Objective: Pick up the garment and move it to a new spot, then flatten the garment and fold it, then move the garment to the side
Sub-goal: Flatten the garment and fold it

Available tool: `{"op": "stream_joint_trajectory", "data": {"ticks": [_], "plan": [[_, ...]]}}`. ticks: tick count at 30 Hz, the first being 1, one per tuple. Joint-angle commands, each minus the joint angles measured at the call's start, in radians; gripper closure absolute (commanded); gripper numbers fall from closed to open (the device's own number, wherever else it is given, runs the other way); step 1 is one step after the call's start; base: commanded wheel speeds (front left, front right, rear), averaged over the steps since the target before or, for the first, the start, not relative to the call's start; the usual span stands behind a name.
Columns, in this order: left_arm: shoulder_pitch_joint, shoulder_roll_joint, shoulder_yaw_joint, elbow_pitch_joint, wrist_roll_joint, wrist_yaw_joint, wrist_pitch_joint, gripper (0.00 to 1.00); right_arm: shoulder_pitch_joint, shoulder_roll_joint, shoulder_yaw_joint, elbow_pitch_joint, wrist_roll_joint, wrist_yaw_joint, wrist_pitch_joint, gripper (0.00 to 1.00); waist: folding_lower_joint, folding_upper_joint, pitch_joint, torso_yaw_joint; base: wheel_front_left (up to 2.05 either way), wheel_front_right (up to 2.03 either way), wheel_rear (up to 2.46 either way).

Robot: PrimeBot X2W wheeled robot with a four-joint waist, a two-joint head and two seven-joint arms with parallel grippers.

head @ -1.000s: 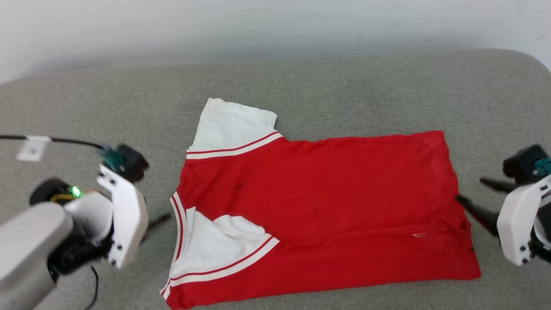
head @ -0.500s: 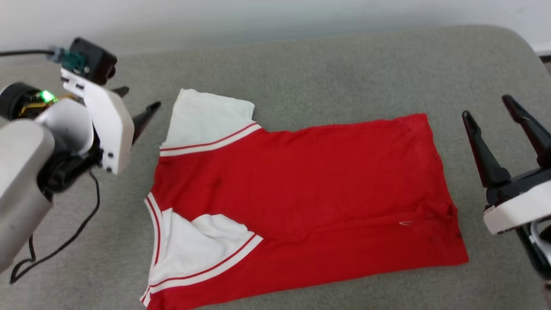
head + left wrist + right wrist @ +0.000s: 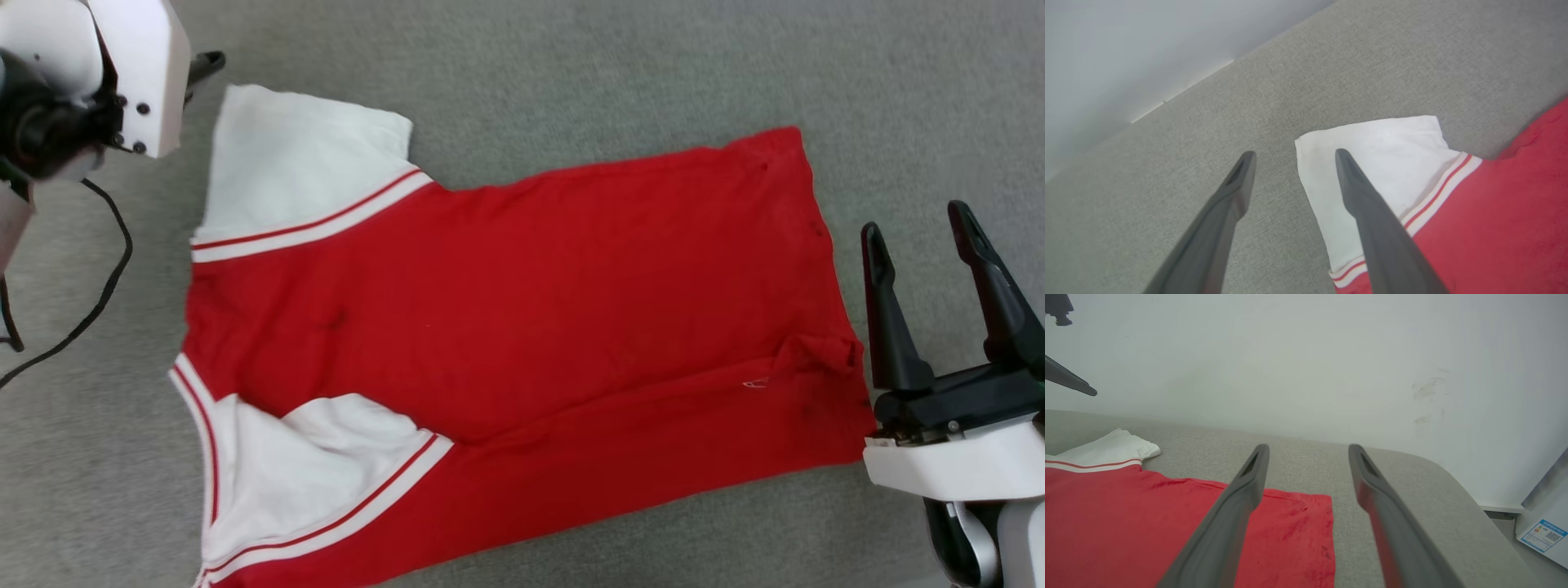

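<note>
Two of the three steps looked unfinished. Red jersey-style garment point(image 3: 506, 310) with white short sleeves and red-and-white striped trim lay spread on the grey woven upholstered surface point(image 3: 571, 65). Plain red face was up, neck end toward the robot's left, hem point(image 3: 816, 245) toward its right. It was mostly flat, so I'd call the relocate done and the flattening nearly done. Leftovers: a long crease point(image 3: 620, 404) along the near third, a bunched wrinkle point(image 3: 816, 355) at the near hem corner, and the near white sleeve point(image 3: 318, 465) rumpled against the body. No clear fold was visible yet, and the move to the side was pending. Long dark fingers of the left gripper point(image 3: 1294, 156) were spread wide and empty at the far white sleeve point(image 3: 1384, 151). One finger was over the sleeve's edge, the other over bare upholstery; contact couldn't be told. Fingers of the right gripper point(image 3: 915, 219) were likewise spread and empty, just beside the hem, apart from the cloth. Thin black cable point(image 3: 128, 245) hung by the left arm, a possible snag risk.
</note>
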Motion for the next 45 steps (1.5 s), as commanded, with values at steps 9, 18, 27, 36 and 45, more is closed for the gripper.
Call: {"op": "stream_joint_trajectory", "data": {"ticks": [9, 18, 27, 36, 45], "plan": [[-0.105, -0.001, -0.051, 0.041, -0.029, 0.013, 0.289, 0.00, -0.059, 0.008, 0.027, 0.023, -0.013, -0.001, -0.033, 0.00, -0.0001, -0.0001, 0.138, -0.077, 0.00, 0.00, 0.00], [-0.064, 0.012, -0.095, 0.059, -0.024, 0.010, 0.341, 0.00, -0.093, 0.004, 0.042, 0.066, -0.006, -0.001, -0.048, 0.00, -0.0001, -0.0001, 0.173, -0.086, 0.00, 0.00, 0.00], [-0.077, 0.003, -0.090, 0.031, -0.019, -0.018, 0.297, 1.00, -0.156, -0.045, 0.005, 0.074, -0.009, -0.001, -0.033, 0.00, -0.0001, -0.0001, 0.128, -0.053, 0.00, 0.00, 0.00], [-0.053, -0.029, -0.116, -0.044, -0.028, -0.050, 0.217, 1.00, -0.300, -0.261, 0.040, 0.048, 0.044, -0.001, 0.210, 0.00, -0.0001, -0.0001, 0.042, 0.017, 0.00, 0.00, 0.00], [-0.039, -0.039, -0.149, -0.132, -0.035, -0.057, 0.152, 1.00, -0.503, -0.574, 0.280, 0.137, 0.354, -0.001, 0.771, 0.00, -0.0001, -0.0001, 0.026, 0.089, 0.00, 0.00, 0.00]]}}
